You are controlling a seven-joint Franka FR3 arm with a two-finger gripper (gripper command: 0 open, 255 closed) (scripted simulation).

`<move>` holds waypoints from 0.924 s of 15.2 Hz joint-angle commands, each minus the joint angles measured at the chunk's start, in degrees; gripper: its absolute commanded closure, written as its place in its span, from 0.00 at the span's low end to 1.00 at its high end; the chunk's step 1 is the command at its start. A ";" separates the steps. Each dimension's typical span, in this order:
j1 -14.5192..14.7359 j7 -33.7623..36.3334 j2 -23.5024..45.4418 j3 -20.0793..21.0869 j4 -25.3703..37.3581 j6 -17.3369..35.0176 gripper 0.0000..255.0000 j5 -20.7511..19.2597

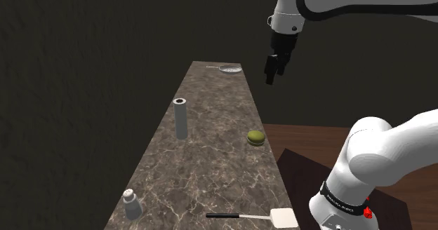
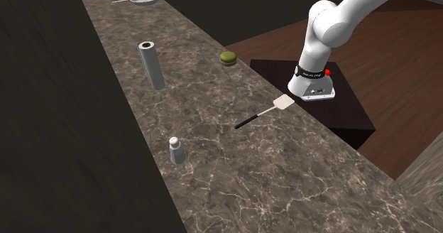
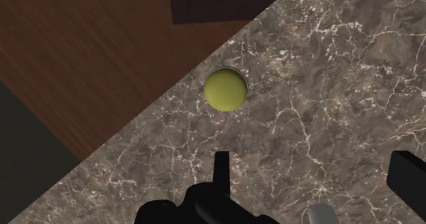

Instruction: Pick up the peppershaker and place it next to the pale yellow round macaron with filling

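Five things on one stone counter [image 1: 210,172]

Far end, a pan [image 1: 229,69]; mid-counter, a tall grey cylinder [image 1: 180,118] standing upright; near the stand [image 1: 302,172], a spatula [image 1: 253,217] lying flat; the pepper shaker [image 1: 132,204] stands upright, cap up, at the near end by the shoulder view's left edge, well apart from the yellow-green macaron [image 1: 255,138]; the gripper [image 1: 275,67] hangs high over the macaron's side, fingers apart, holding nothing.

Small grey peppershaker [image 1: 131,205] upright; olive-yellow round macaron [image 1: 256,138] flat — well apart
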 commanded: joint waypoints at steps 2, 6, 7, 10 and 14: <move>0.46 0.90 0.67 0.87 -0.52 1.21 0.00 0.60; 2.23 4.44 3.97 4.38 -1.97 6.16 0.00 2.81; 2.64 5.31 4.95 5.27 -2.18 7.41 0.00 3.30; 3.84 7.92 8.24 7.94 -2.41 11.16 0.00 4.56; 5.20 11.43 13.39 11.54 -1.82 16.08 0.00 5.65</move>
